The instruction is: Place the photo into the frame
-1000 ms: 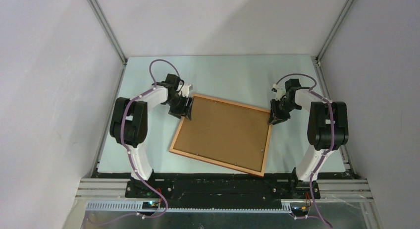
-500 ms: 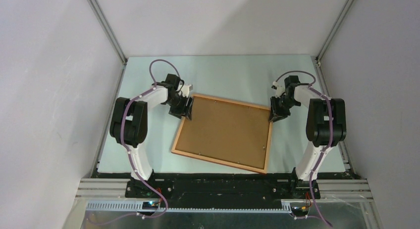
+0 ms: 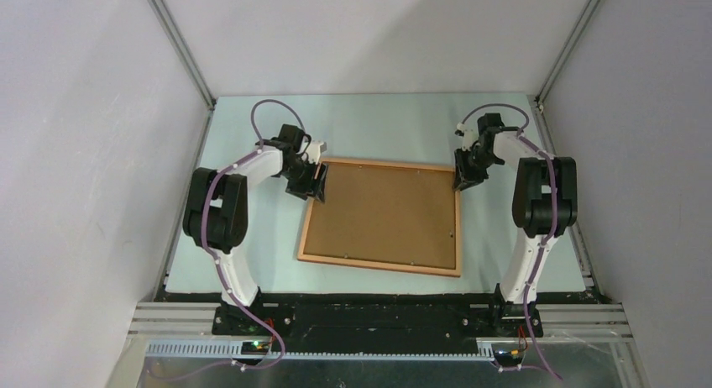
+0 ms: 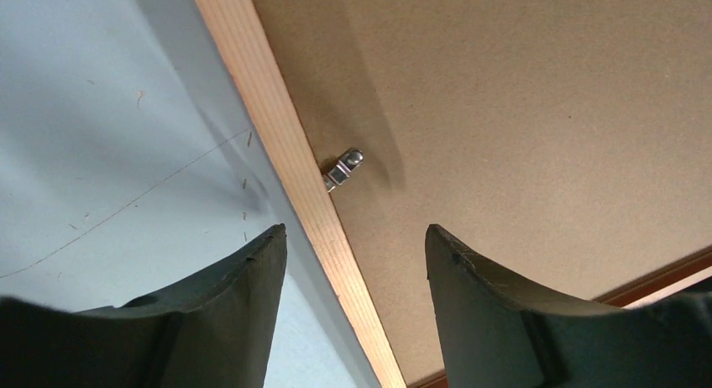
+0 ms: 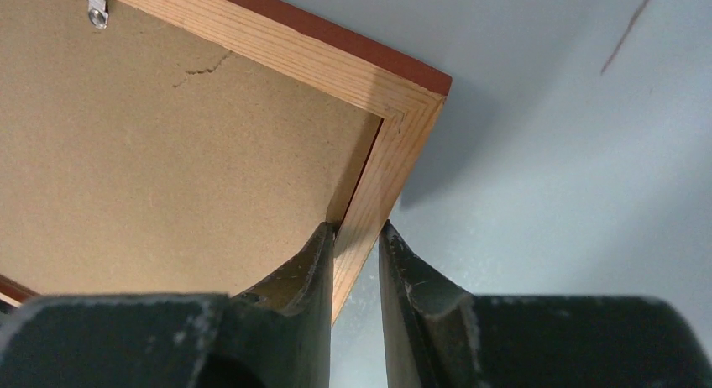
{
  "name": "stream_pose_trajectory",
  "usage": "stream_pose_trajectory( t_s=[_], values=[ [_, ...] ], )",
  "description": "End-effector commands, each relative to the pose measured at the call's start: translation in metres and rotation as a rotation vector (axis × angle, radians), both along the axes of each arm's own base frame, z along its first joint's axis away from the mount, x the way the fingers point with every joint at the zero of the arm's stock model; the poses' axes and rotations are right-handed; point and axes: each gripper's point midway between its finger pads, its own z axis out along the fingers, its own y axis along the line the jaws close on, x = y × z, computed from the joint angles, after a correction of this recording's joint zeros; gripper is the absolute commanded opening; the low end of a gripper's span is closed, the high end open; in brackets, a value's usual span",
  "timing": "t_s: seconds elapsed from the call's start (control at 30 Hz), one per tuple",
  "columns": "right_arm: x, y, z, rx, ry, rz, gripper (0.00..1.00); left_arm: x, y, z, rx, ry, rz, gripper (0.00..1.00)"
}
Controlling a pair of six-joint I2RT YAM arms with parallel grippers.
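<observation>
Jaws at both far corners of the frame [image 3: 378,266].
Right gripper [image 5: 357,237] is clamped across the right rail; left gripper [image 4: 353,245] stands open astride the left rail, by a metal clip [image 4: 344,168]. Frame lies back up mid-table, long sides parallel to the near edge, backing board [image 3: 382,216] fitted; no photo in sight.

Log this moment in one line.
frame: back up on table | backing board: in frame | left gripper: open, astride left rail | right gripper: shut on right rail | photo: unseen
</observation>
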Motion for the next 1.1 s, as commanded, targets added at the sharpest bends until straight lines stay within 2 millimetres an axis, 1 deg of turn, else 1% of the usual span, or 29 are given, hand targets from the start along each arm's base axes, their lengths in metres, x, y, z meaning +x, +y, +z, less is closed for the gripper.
stream_pose_trajectory(
  t_s=[0.0, 0.1, 0.13, 0.23, 0.4, 0.47, 0.67, 0.77, 0.87, 1.03, 1.07],
  values=[
    [0.019, 0.01, 0.017, 0.015, -0.071, 0.097, 0.0, 0.004, -0.002, 0.017, -0.026, -0.059, -0.01, 0.66],
    [0.026, 0.012, 0.019, 0.026, -0.084, 0.127, 0.0, 0.005, -0.002, 0.014, -0.024, -0.053, -0.007, 0.66],
    [0.025, 0.014, 0.017, 0.037, -0.075, 0.136, 0.0, 0.005, -0.002, 0.014, -0.023, -0.053, -0.005, 0.64],
    [0.027, 0.02, 0.019, 0.059, -0.084, 0.183, 0.0, 0.006, -0.002, 0.012, -0.022, -0.048, 0.0, 0.61],
    [0.025, 0.027, 0.02, 0.052, -0.1, 0.269, 0.0, 0.005, -0.002, 0.01, -0.023, -0.045, 0.001, 0.47],
    [0.024, 0.029, 0.02, 0.048, -0.1, 0.29, 0.0, 0.002, -0.002, 0.009, -0.027, -0.039, -0.002, 0.43],
    [0.024, 0.031, 0.021, 0.059, -0.096, 0.297, 0.0, -0.008, 0.003, 0.006, -0.009, -0.035, -0.013, 0.4],
    [0.025, 0.03, 0.022, 0.063, -0.1, 0.288, 0.06, -0.015, 0.008, 0.001, 0.01, -0.023, -0.014, 0.36],
    [0.027, 0.027, 0.025, 0.067, -0.106, 0.267, 0.12, -0.019, 0.008, 0.002, 0.007, -0.022, -0.015, 0.33],
    [0.03, 0.022, 0.03, 0.066, -0.116, 0.24, 0.3, -0.024, 0.008, 0.006, -0.002, -0.027, -0.014, 0.28],
    [0.03, 0.022, 0.032, 0.066, -0.119, 0.234, 0.31, -0.025, 0.008, 0.006, -0.003, -0.026, -0.012, 0.27]
  ],
)
